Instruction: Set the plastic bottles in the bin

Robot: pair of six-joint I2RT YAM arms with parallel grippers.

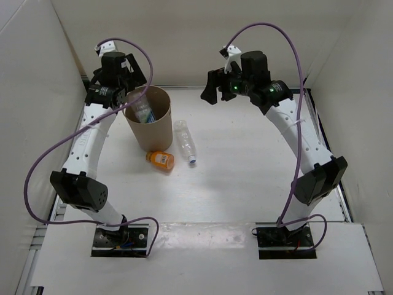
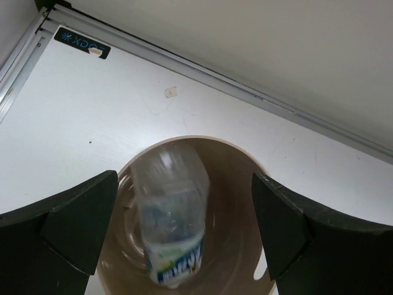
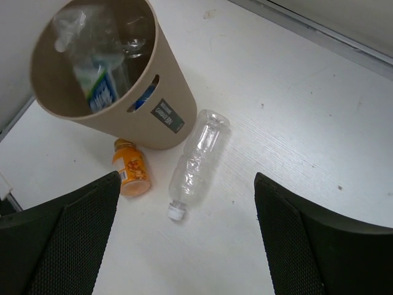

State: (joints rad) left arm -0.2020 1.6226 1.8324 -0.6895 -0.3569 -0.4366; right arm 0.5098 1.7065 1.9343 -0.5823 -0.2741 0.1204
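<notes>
Operator: Status of the left jaws?

Guide: Wide apart above the bin [image 2: 232,178], holding nothing; a labelled bottle [image 2: 175,233] is inside. Lift straight up to miss the rim. Right jaws are wide too. The plain bottle [image 1: 185,142] and orange bottle [image 1: 161,160] lie on the table [image 1: 245,178] beside the bin.

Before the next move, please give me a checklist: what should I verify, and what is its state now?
1. Left gripper open, holding nothing: ok.
2. Labelled bottle inside the bin: ok.
3. Bin upright: ok.
4. Right gripper open and empty: ok.
5. All bottles in the bin: not ok. The clear bottle and the orange bottle lie on the table beside it.
6. Orange bottle free of the bin wall: cannot tell.
</notes>
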